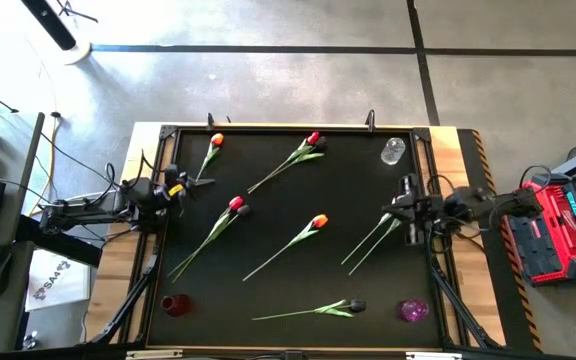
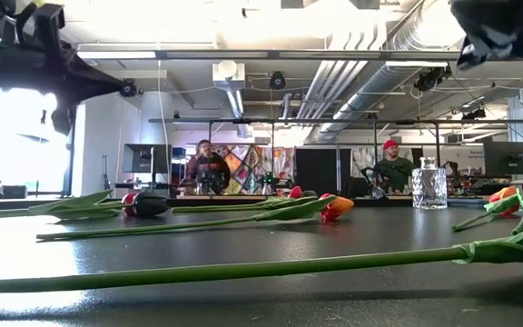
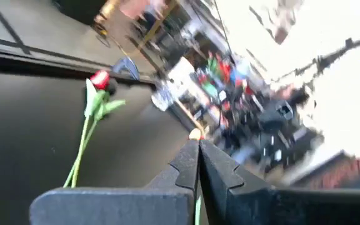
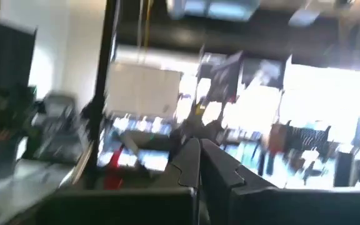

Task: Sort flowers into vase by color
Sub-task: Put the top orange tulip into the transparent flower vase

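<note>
Several tulips lie flat on the black table. An orange one and a red one lie near the far edge. A red and a dark one lie side by side left of the middle, and another orange one lies in the middle. A dark one lies near the front. Two more stems run out from under my right gripper; their orange and red heads show in the low view. My left gripper hangs above the table's left side, shut. The right one is shut too.
A clear glass vase stands at the far right corner, a red vase at the near left, and a purple vase at the near right. A raised black frame rims the table. Two people sit in the room beyond.
</note>
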Controlling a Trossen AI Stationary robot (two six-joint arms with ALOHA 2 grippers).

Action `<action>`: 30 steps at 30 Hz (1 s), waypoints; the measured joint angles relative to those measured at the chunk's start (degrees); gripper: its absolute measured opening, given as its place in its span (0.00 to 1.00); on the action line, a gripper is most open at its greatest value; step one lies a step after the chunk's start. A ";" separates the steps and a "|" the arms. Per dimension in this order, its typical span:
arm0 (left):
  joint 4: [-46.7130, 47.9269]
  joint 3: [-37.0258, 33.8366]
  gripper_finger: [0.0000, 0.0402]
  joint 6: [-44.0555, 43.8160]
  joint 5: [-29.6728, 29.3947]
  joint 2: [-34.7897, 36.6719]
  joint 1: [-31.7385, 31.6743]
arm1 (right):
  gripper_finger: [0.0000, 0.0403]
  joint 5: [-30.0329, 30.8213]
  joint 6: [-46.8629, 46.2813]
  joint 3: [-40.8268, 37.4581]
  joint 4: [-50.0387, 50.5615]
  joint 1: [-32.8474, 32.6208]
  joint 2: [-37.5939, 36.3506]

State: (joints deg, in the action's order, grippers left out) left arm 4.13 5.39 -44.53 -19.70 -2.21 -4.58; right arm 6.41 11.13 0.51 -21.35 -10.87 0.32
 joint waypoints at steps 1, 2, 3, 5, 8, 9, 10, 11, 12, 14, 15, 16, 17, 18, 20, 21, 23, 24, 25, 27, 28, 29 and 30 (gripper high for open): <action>-0.38 0.00 0.01 -0.57 -0.55 -0.23 -0.02 | 0.00 0.63 0.43 0.09 -1.75 0.00 -0.02; -0.98 0.00 0.02 -0.80 -0.66 -0.69 -0.01 | 0.00 1.20 0.90 0.23 -3.32 0.00 -0.02; -1.58 0.00 0.04 -0.82 -0.54 -1.22 0.00 | 0.00 2.07 1.04 0.45 -5.39 0.00 0.01; -3.37 0.00 0.07 -0.84 -0.48 -2.90 0.00 | 0.00 2.61 0.00 0.77 -10.50 0.00 0.00; -7.49 0.24 0.12 -1.53 0.32 -6.62 0.00 | 0.00 2.78 -2.67 0.84 -16.94 0.00 -0.01; -8.88 0.73 0.14 -1.85 0.95 -8.24 0.00 | 0.00 2.84 -3.48 0.84 -19.01 0.00 0.00; -9.86 1.55 0.15 -1.87 1.35 -10.10 0.00 | 0.00 3.12 -3.63 0.84 -21.39 0.00 0.00; -10.46 2.60 0.17 -1.77 1.65 -11.95 0.00 | 0.00 4.34 -4.11 0.86 -23.53 0.00 -0.01; -10.49 3.82 0.18 -1.31 1.87 -13.87 0.00 | 0.00 6.04 -6.19 0.95 -25.11 0.00 -0.02; -9.51 6.99 0.21 0.18 1.61 -18.40 0.00 | 0.00 11.73 -13.27 0.95 -27.58 0.00 0.00; -8.44 8.77 0.22 0.62 0.81 -20.74 -0.09 | 0.00 15.75 -17.63 0.96 -28.05 0.00 -0.02; -6.71 10.68 0.23 0.69 -0.36 -23.16 -0.41 | 0.00 19.97 -22.47 1.00 -27.58 0.00 -0.02; -4.47 12.75 0.23 0.59 -1.53 -25.64 -0.90 | 0.00 23.40 -27.10 1.01 -26.46 0.01 0.05; -1.70 14.94 0.24 0.33 -2.71 -28.08 -1.54 | 0.00 26.78 -31.26 1.01 -24.80 0.02 0.35; 4.64 19.68 0.24 -1.91 -3.55 -33.12 -3.33 | 0.00 32.33 -37.70 1.01 -20.25 0.02 0.59; 8.17 22.31 0.25 -3.04 -3.38 -35.73 -4.42 | 0.00 34.17 -40.24 1.01 -17.32 0.02 0.66; 15.43 27.78 0.26 -3.07 -2.70 -40.95 -6.35 | 0.00 36.59 -45.01 1.01 -11.74 0.02 0.78; 18.88 30.67 0.26 -2.55 -2.64 -43.60 -7.15 | 0.00 37.50 -46.32 1.01 -9.12 0.02 0.86; 22.22 33.21 0.27 -1.99 -2.74 -46.21 -7.95 | 0.00 38.02 -46.78 1.01 -6.97 0.02 1.02; 29.44 37.43 0.28 -1.80 -3.87 -51.30 -9.66 | 0.00 38.19 -46.92 1.01 -4.95 0.02 1.61; 32.22 39.13 0.29 -1.84 -4.20 -53.68 -10.62 | 0.00 38.15 -47.10 1.01 -4.94 0.02 2.00; 34.49 40.62 0.30 -1.76 -4.10 -55.93 -11.77 | 0.00 38.13 -47.34 1.01 -5.24 0.02 2.39; 36.27 41.67 0.31 -0.94 -3.28 -58.01 -12.98 | 0.00 38.12 -47.90 1.02 -5.60 0.02 2.77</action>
State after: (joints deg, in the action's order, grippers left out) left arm 40.40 47.06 -45.47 -22.98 -60.22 -17.56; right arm 44.53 -36.77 1.53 -26.94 -10.85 3.09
